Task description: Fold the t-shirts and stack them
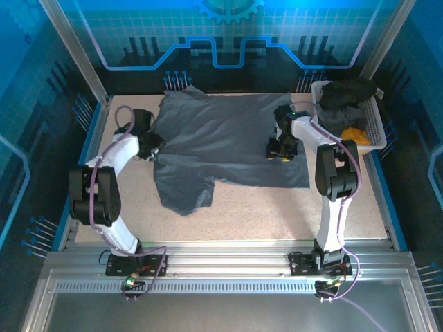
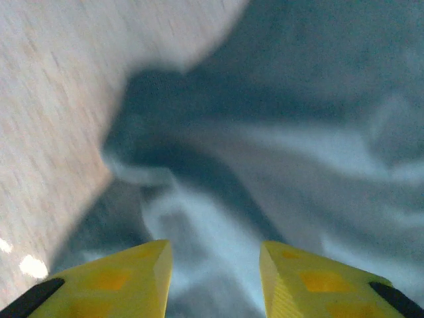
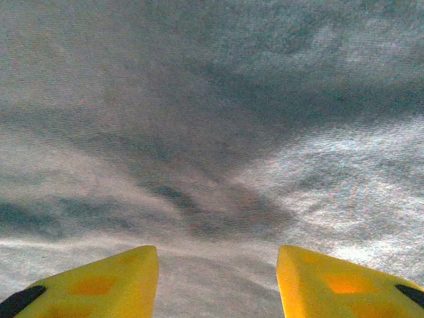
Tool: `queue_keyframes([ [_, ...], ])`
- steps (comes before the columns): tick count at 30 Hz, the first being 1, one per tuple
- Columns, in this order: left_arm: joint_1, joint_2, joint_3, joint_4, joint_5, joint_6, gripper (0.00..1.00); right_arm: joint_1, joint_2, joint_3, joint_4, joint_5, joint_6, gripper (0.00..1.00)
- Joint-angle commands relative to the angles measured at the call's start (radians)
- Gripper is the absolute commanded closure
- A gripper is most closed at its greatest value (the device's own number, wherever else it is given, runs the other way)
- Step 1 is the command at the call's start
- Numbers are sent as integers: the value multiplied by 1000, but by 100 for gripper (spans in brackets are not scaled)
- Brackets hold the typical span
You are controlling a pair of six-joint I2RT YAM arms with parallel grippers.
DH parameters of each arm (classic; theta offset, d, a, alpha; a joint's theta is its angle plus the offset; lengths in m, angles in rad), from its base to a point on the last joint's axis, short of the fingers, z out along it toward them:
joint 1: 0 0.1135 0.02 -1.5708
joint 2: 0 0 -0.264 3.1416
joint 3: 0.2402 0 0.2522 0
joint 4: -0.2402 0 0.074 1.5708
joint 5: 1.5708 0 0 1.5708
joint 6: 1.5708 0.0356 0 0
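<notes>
A large slate-grey t-shirt lies spread across the far half of the table, one sleeve hanging toward the front left. My left gripper sits at the shirt's left edge. In its wrist view the yellow fingers stand apart over rumpled grey cloth, with nothing pinched between them. My right gripper rests low over the shirt's right part. It is open too, and flat grey fabric shows between and beyond its fingertips. More t-shirts lie bunched in a basket: black, lighter grey and orange-yellow.
The white lattice basket stands at the back right corner, just right of my right arm. Bare speckled tabletop runs along the front, below the shirt. Metal frame posts and rails border the table on all sides.
</notes>
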Motion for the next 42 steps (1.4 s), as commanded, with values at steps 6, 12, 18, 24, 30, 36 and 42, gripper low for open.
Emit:
queue_keyframes([
  [6, -56, 4, -136, -17, 64, -119, 66, -22, 32, -23, -14, 12, -17, 49],
  [12, -54, 86, -166, -8, 87, -170, 70, -23, 82, -21, -37, 39, -13, 49],
  [18, -1, 3, -349, 2, 97, -235, 71, -1, 93, -45, -45, 37, -10, 49],
  [24, 40, -94, -445, 7, 103, -214, 70, 48, 59, -107, -45, 11, 43, 49],
  [30, 6, -153, -368, -25, 94, -150, 54, 52, -10, -146, 0, 24, 62, 48],
  [36, -62, -343, -392, -250, -4, -225, 44, 47, -144, -151, -12, 80, 76, 45],
  [42, -145, -538, -556, -386, 97, -364, 47, -35, -373, -393, 31, 35, 201, 43],
])
